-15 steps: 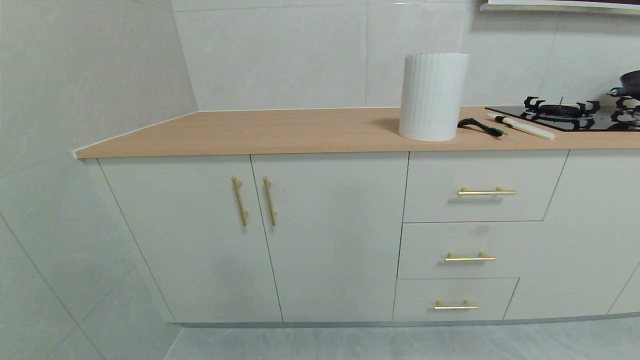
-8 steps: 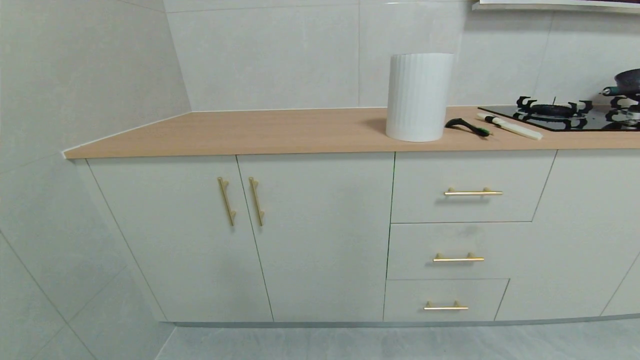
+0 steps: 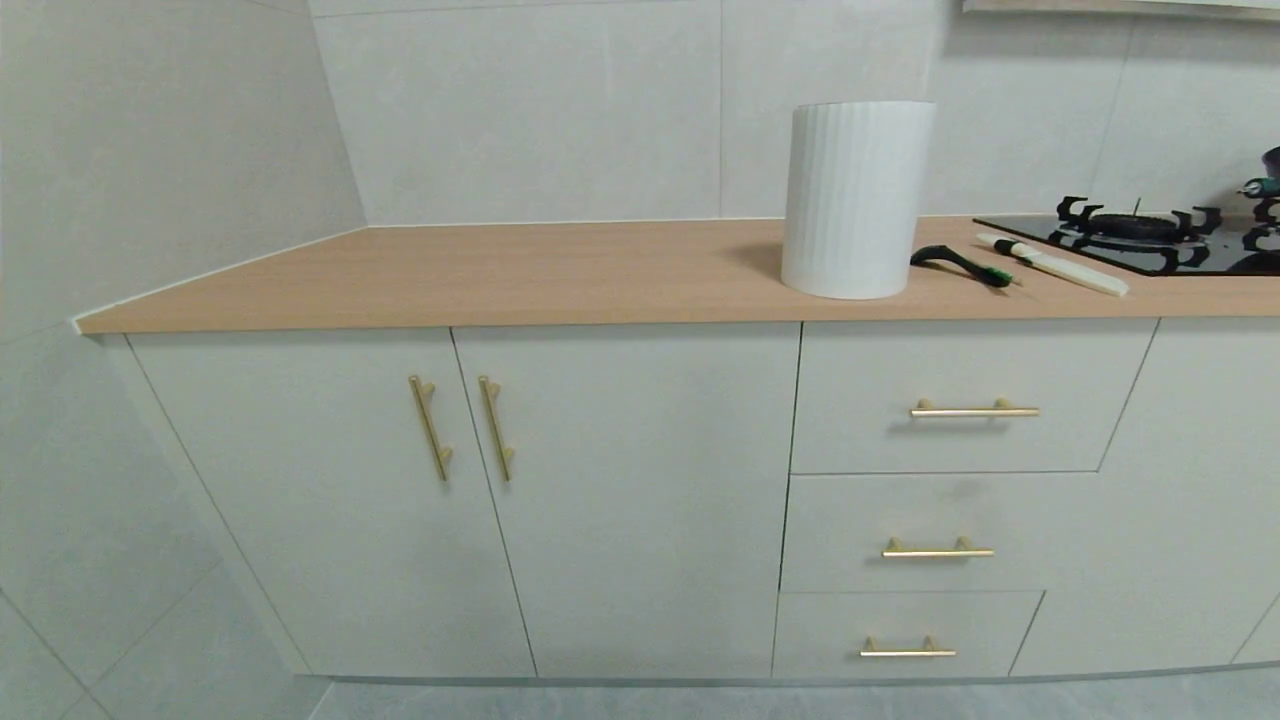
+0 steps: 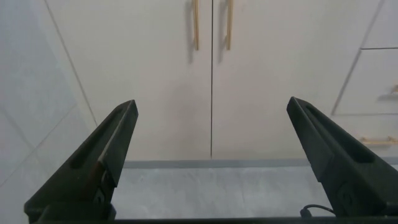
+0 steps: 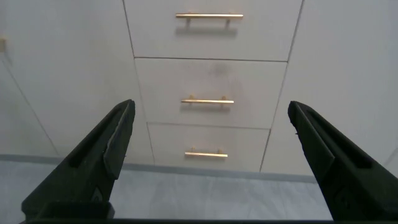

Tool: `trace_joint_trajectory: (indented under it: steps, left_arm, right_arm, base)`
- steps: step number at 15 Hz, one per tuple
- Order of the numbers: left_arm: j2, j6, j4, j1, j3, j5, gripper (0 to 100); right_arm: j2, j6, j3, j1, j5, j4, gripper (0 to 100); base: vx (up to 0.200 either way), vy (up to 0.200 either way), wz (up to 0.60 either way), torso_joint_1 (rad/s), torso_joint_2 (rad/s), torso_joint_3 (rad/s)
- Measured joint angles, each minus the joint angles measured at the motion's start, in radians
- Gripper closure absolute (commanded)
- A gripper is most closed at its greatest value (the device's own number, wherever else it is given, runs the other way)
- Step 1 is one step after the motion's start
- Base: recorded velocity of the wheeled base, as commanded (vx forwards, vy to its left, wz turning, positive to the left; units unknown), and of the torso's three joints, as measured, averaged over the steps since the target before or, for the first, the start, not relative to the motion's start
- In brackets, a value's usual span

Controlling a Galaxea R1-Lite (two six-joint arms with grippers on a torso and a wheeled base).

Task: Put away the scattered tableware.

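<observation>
Tableware here means two slim utensils up on the countertop (image 3: 500,268), a black-handled utensil (image 3: 962,263) and a white utensil (image 3: 1052,265). Both lie well above the claws. Nearest, the left gripper (image 4: 211,107) hangs low before the double cabinet doors (image 4: 261,93), spread wide and empty. The right gripper (image 5: 211,107) sits likewise released before the stack of drawers (image 5: 211,81), with grey floor (image 5: 205,193) beneath. Lifting from this height, an arm could catch a brass handle or the countertop's front edge if it rises too close to the fronts. Farther on, the ribbed white container (image 3: 858,200) stands tall just beside the black-handled utensil. A reach from the left could nudge or tip it, though its weight cannot be told. Both utensils lie flat on smooth wood, so a pinch may skid them instead of lifting. The white one lies near the black hob (image 3: 1150,240), where a push might slide it onto the glass or against the pan supports. Behind everything, pale tiled walls (image 3: 550,110) meet in a corner at the far left.
</observation>
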Motion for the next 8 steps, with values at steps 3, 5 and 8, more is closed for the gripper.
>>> trace_joint_trajectory:
  steps: [3,5,8]
  left_arm:
    - [0.000,0.000,0.000,0.000,0.000,0.000,0]
    - [0.000,0.000,0.000,0.000,0.000,0.000,0]
    - [0.000,0.000,0.000,0.000,0.000,0.000,0]
  right_arm:
    - [0.000,0.001,0.000,-0.001,-0.002,0.000,0]
    - [0.000,0.001,0.000,0.000,-0.002,0.000,0]
    - [0.000,0.001,0.000,-0.001,-0.003,0.000,0]
  base:
    - [0.000,-0.067,0.00,0.006,0.00,-0.002]
    - [0.000,-0.200,0.00,0.000,0.00,0.005]
    - [0.000,-0.200,0.00,0.004,0.00,0.002]
